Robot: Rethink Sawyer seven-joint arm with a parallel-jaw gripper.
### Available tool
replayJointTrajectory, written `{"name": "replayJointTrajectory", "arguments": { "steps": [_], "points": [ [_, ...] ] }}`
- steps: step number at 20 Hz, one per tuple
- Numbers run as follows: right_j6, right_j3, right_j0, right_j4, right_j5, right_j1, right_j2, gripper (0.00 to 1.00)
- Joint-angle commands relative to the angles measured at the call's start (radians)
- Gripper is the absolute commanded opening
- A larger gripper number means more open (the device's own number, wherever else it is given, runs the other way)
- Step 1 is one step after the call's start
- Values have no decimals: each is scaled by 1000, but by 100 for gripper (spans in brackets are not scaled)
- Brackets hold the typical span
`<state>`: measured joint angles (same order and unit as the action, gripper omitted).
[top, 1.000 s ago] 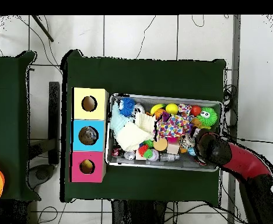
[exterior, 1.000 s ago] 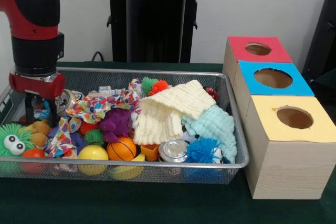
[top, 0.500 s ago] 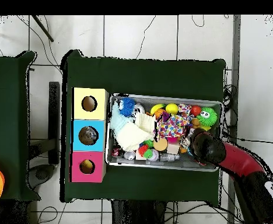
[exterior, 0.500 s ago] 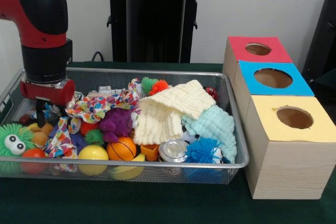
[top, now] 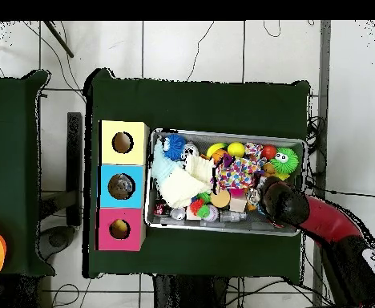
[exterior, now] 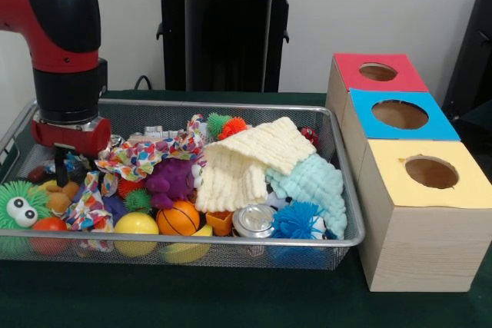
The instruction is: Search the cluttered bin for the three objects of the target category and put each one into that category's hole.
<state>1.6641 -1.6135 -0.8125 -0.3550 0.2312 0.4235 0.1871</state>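
Observation:
My gripper [exterior: 64,167] reaches down into the left end of the wire mesh bin [exterior: 231,107], among the toys beside a colourful patterned cloth [exterior: 142,156]. Its red and black head hides what lies under it. In the overhead view the gripper [top: 260,195] is at the bin's [top: 226,227] right end. A silver can [exterior: 253,220] lies at the bin's front, next to a blue spiky ball [exterior: 298,220]. A yellow cloth [exterior: 250,160] and a mint cloth [exterior: 311,184] cover the right part. Three boxes with holes stand to the right: red [exterior: 377,72], blue [exterior: 400,115], yellow [exterior: 430,173].
Packed in the bin are a green spiky ball with eyes [exterior: 19,207], a yellow ball [exterior: 136,224], an orange ball [exterior: 178,218] and a purple toy [exterior: 169,180]. In the overhead view something grey shows inside the blue box's hole [top: 121,186].
The arm has shifted a little toward the bin's middle and now partly covers the silver can that lay beside the gripper. Over the last half second it has barely moved.

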Motion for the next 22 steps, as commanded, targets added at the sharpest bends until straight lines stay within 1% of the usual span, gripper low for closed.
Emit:
{"name": "replayJointTrajectory", "arguments": {
  "steps": [1,8,13,17,22],
  "points": [
    [77,28,13,8,-17,-101,96,100],
    [79,0,16,12,8,-57,86,100],
    [61,13,20,23,63,-32,87,100],
    [35,17,8,24,99,-13,94,100],
    [-3,44,-9,17,126,-23,106,100]
  ]
}}
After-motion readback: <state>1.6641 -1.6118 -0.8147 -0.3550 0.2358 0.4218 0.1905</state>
